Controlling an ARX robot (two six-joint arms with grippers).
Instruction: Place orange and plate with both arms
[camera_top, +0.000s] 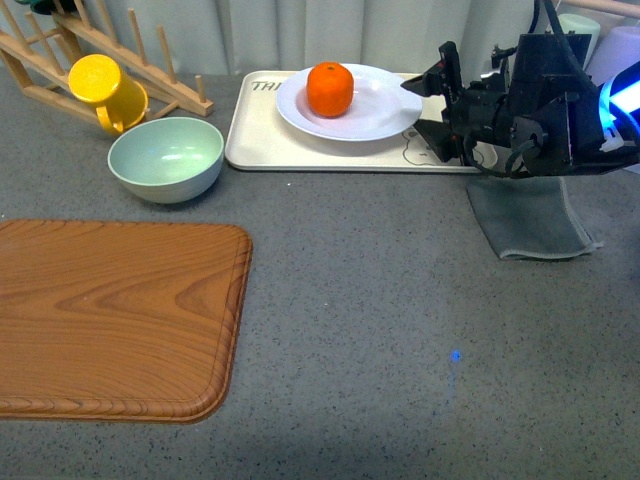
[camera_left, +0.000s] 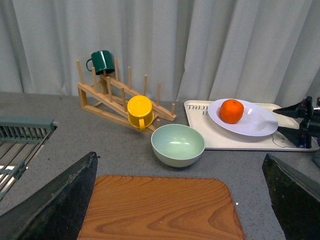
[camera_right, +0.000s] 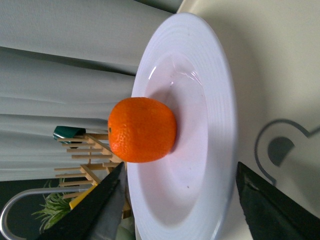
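Observation:
The orange (camera_top: 330, 88) sits in the pale plate (camera_top: 385, 110), which rests on a beige tray (camera_top: 260, 150) at the back of the table. My right gripper (camera_top: 412, 105) is open at the plate's right rim, one jaw above the rim and one below. In the right wrist view the plate (camera_right: 200, 100) and orange (camera_right: 142, 130) lie between my open fingers (camera_right: 95, 210). My left gripper (camera_left: 175, 200) is open and empty above the wooden board (camera_left: 160, 210), out of the front view. The orange (camera_left: 231, 110) and plate (camera_left: 255, 125) show far off to its right.
A mint-green bowl (camera_top: 165, 158) stands left of the tray. A yellow mug (camera_top: 105, 90) hangs on a wooden rack (camera_top: 60, 60) at the back left. A wooden cutting board (camera_top: 110, 320) lies front left. A grey cloth (camera_top: 530, 220) lies under my right arm.

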